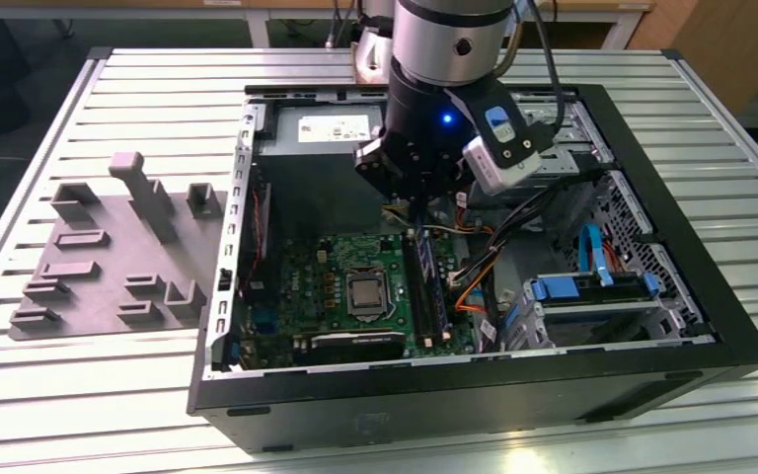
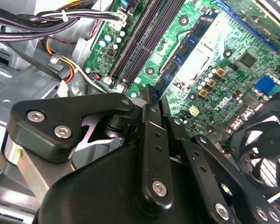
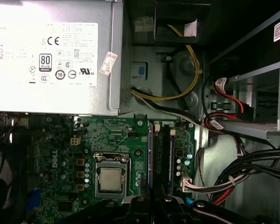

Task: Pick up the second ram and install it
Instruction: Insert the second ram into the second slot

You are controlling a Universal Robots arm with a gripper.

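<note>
Exterior view: single arm lowered into open computer case (image 1: 695, 336). The gripper (image 1: 413, 202) hangs over the green motherboard (image 1: 340, 267).

Gripper state: in the second wrist view the fingers (image 2: 149, 100) are drawn together with the blue memory stick between their tips.

The second ram (image 1: 429, 293): judged to be the long blue-green stick standing edge-up among the black memory slots (image 3: 161, 154). It shows in the first wrist view as a thin bluish line (image 3: 171, 158). Whether it is fully seated cannot be told.

Key relation: the stick lies directly below the gripper. Its long axis runs from the power supply (image 3: 51, 56) end toward the case's near wall in the exterior view. The fingertips are closed on the power-supply end, in line with the slots.
</note>
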